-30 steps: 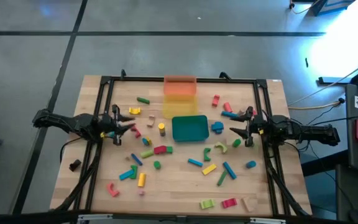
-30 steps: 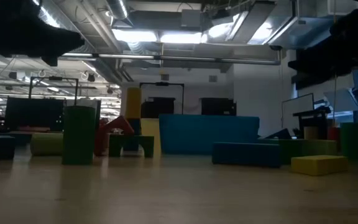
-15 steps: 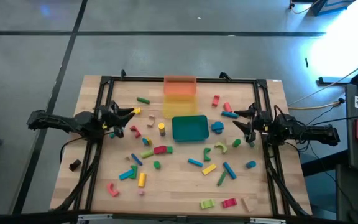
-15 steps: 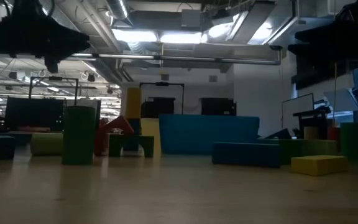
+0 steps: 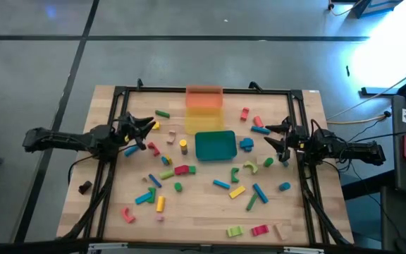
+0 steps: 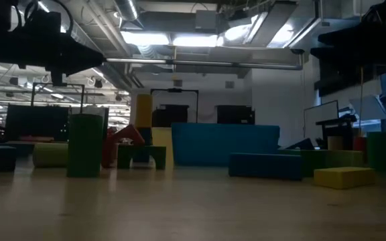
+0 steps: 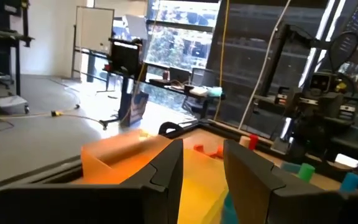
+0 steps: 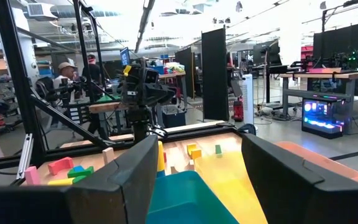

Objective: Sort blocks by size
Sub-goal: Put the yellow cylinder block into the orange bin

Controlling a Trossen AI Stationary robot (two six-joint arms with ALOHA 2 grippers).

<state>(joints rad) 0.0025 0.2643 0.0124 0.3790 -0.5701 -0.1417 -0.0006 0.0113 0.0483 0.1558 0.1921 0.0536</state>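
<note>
Desk (image 5: pixel 210 219): wooden, with the blocks (image 5: pixel 189 169) strewn over its middle and near half — none yet in a tray.
Teal tray (image 5: pixel 215 145): at the middle, with the yellow tray (image 5: pixel 199 121) and the orange tray (image 5: pixel 204 97) in a row toward the far edge.
Left gripper (image 5: pixel 144 127): raised near the left edge, fingers slightly open, empty.
Right gripper (image 5: pixel 275 139): raised near the right edge, fingers wide, empty.
Handling: the blocks look light, rigid and smooth-painted, likely to skid if nudged — pinch bars such as the blue bar (image 5: pixel 259 192) across the narrow width at mid-length.
Smallest: the green cylinder (image 5: pixel 178 187) could roll or slip; close on its curved sides from straight above.
</note>
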